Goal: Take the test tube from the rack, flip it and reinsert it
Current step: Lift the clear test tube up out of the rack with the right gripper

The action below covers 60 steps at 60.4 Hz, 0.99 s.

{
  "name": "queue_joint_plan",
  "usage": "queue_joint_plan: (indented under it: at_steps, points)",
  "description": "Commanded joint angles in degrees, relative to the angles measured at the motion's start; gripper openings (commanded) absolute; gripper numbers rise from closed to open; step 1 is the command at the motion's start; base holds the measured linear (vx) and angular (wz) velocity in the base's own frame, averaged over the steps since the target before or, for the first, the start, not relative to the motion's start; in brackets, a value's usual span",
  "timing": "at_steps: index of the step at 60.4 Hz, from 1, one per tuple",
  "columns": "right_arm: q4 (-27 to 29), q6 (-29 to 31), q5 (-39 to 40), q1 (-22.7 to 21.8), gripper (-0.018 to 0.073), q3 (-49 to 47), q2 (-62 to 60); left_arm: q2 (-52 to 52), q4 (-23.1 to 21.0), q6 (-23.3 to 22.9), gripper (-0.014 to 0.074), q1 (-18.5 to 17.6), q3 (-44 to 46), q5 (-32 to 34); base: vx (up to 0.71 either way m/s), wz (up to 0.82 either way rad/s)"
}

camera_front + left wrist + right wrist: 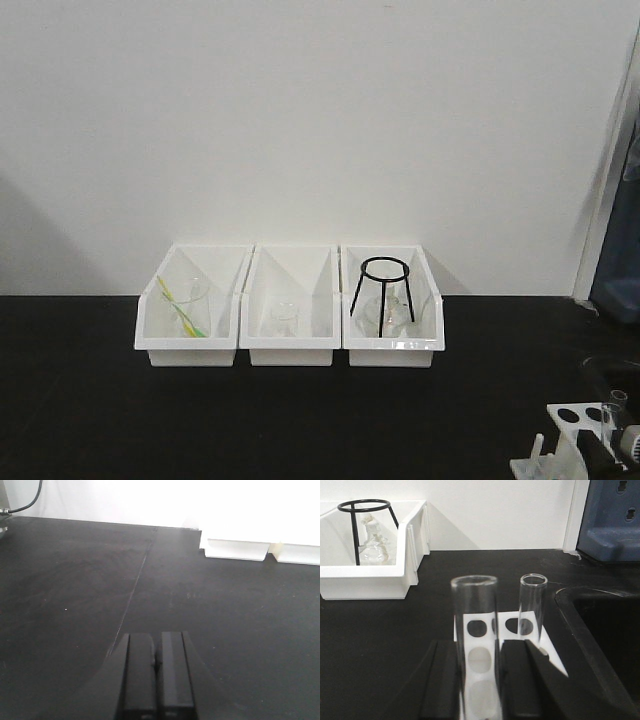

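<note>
Over the rack [546,641], clear round-rimmed test tube [474,620] pinched in right tool [476,652], left tool [156,672] pressed together.

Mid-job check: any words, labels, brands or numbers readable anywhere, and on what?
None in any view. The bins, rack, near tube, far tube and blue housing all look unmarked.

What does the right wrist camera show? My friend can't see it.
The right gripper holds a clear test tube upright between its black fingers, at the white rack. A second tube stands in a rack hole just behind, and a white bin with a black wire stand sits at the back left.
</note>
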State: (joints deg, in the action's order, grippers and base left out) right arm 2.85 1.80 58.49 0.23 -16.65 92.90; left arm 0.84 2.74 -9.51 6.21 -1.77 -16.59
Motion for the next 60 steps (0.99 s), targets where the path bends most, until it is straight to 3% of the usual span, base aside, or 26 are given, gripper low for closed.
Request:
queue_joint_plan:
  at_steps: [1,5,19,32,60]
  points:
    - [-0.72,0.25,5.08,-0.37,0.0063,-1.24,-1.46,0.17,-0.21,-0.01,-0.0006,-0.21,-0.11,5.03,0.00,0.00]
    - [-0.72,0.25,5.08,-0.37,-0.0017,-1.24,-1.46,0.17,-0.21,-0.01,-0.0006,-0.21,-0.11,5.03,0.00,0.00]
    - [-1.04,0.33,5.06,-0.37,-0.0013,-1.24,-2.47,0.17,-0.21,-0.01,-0.0006,-0.21,-0.11,5.03,0.00,0.00]
    - [-3.37,0.27,2.19,-0.37,-0.0012,-1.24,-10.80,0.17,-0.21,-0.01,-0.0006,-0.21,-0.11,5.03,0.00,0.00]
    - [-4.03,0.41,-25.01,-0.37,-0.0009,-11.55,-34.15,0.17,-0.21,-0.01,-0.0006,-0.21,-0.11,5.03,0.00,0.00]
